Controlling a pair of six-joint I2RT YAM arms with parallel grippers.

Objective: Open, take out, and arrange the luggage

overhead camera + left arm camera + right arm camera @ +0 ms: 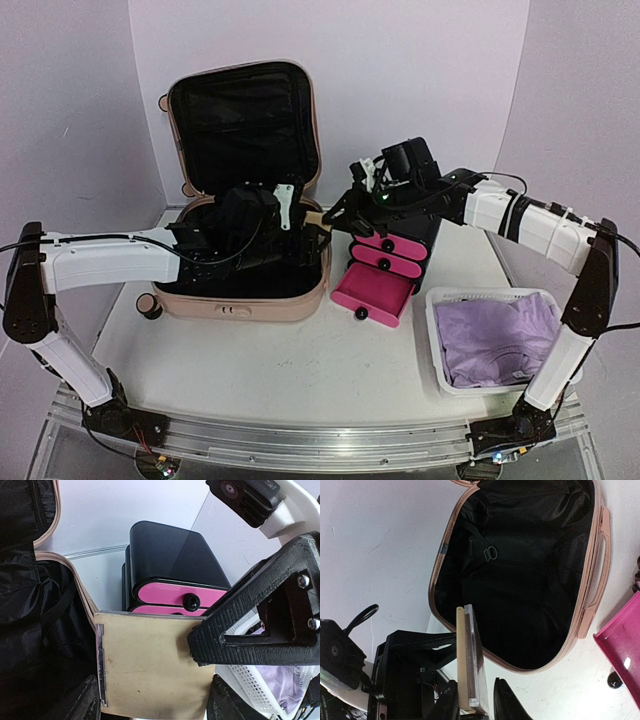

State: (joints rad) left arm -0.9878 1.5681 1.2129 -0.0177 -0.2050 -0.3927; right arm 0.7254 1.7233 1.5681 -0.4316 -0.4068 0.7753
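Note:
The pale pink suitcase (240, 292) lies open with its lid upright, black lining showing; it also shows in the right wrist view (592, 580). My left gripper (292, 215) reaches over its right rim and is shut on a flat tan case (150, 665) by two opposite edges (155, 706). My right gripper (340, 208) meets it from the right. Its fingers (235, 630) straddle the same case (468, 660), seen edge-on, and one finger stands clear of the case's face (475, 705). The case (313, 216) hangs just above the suitcase's right rim.
A black-and-pink drawer box (385, 262) stands right of the suitcase, its bottom drawer (372, 293) pulled out. A white perforated basket (440, 345) holding purple cloth sits at the front right. The right arm stretches over the drawer box.

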